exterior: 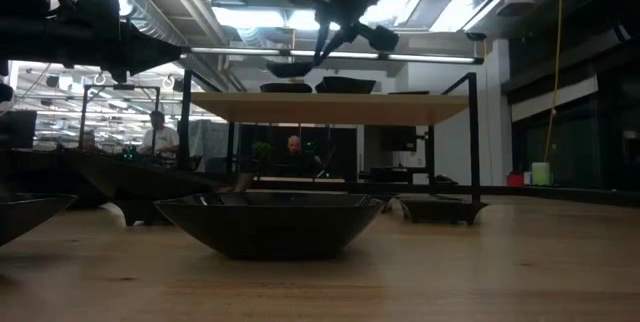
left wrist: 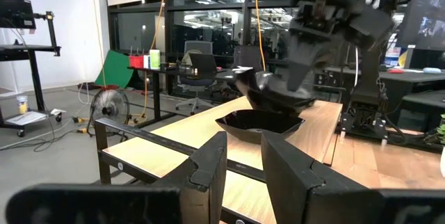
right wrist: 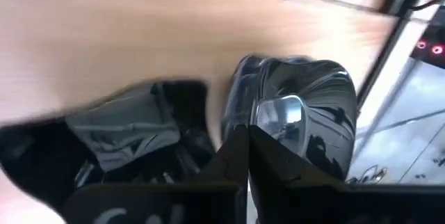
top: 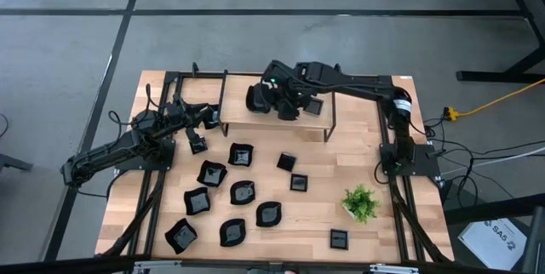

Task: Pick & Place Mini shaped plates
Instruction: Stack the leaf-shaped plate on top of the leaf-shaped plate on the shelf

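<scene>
My right gripper (top: 285,104) reaches over the raised wooden shelf (top: 277,125) at the table's far side and is shut on a glossy black mini plate (right wrist: 299,106). This plate hangs just above another black plate (left wrist: 261,123) that rests on the shelf. A further plate (top: 313,105) sits on the shelf to the right. Several more black plates lie flat on the table, for instance one (top: 241,154) near the shelf and one (top: 232,231) toward the near edge. My left gripper (left wrist: 243,172) is open and holds nothing, waiting left of the shelf (top: 203,121). My right gripper pinches the held plate by its rim (right wrist: 259,121) between the two fingers (right wrist: 240,158), coming from above and pointing down. The plate (exterior: 290,67) hangs below the fingers, lifted clear of the shelf top and of the plates on it.
The shelf stands on a black frame (top: 332,129) with posts at its corners. A small green potted plant (top: 360,202) stands at the table's right near side. A single small plate (top: 339,238) lies by the near edge. People sit in the room behind (exterior: 155,132).
</scene>
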